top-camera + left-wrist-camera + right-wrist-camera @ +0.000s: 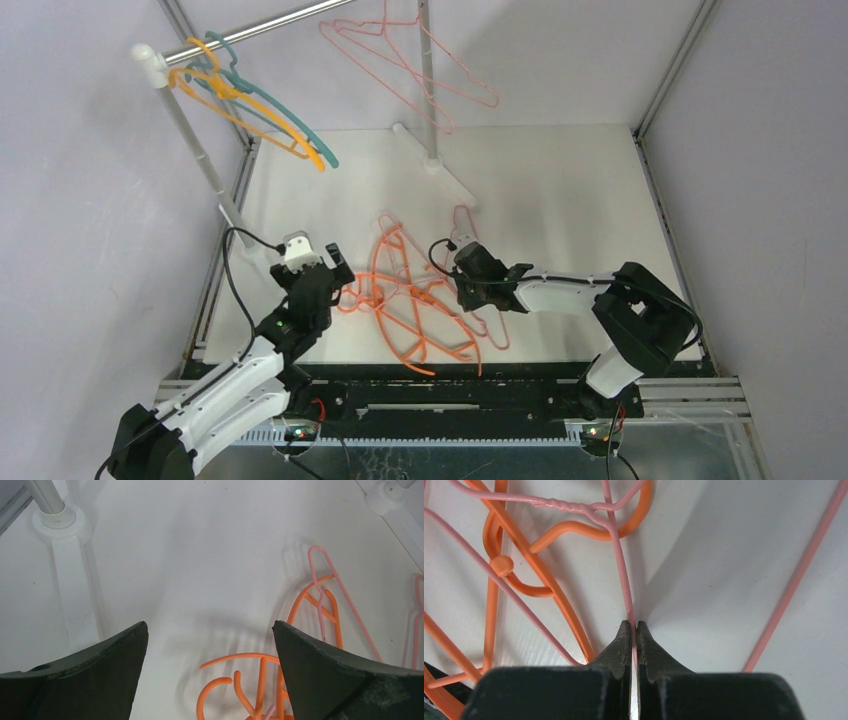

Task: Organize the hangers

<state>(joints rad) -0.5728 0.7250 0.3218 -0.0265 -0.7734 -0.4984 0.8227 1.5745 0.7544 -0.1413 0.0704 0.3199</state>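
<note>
Clamping the right gripper (634, 630) tight on the thin wire of a pale pink hanger (619, 565), jaws pressed together with only that wire between them. Gripping a straight run of the wire leading away from its twisted neck, close beside a bright orange hanger (574, 526) lying across it. Sitting low over the white table (560, 200), at the right edge of a tangled pile of orange hangers (383, 262) near the front middle.

Holding the left gripper (210, 627) spread fully wide and grasping nothing. Hovering at the pile's left edge, with orange hooks showing between and just beyond its fingers and bare table ahead.

Hanging on the silver rail (260, 30) at the back left, close to the white post (190, 130): a yellow-orange hanger (312, 158) and a teal hanger (305, 128), side by side and tilting down to the right. Hanging further right at the back, hooks cut off by the frame edge: pale pink hangers (410, 70), well apart from the pile on the table.
</note>
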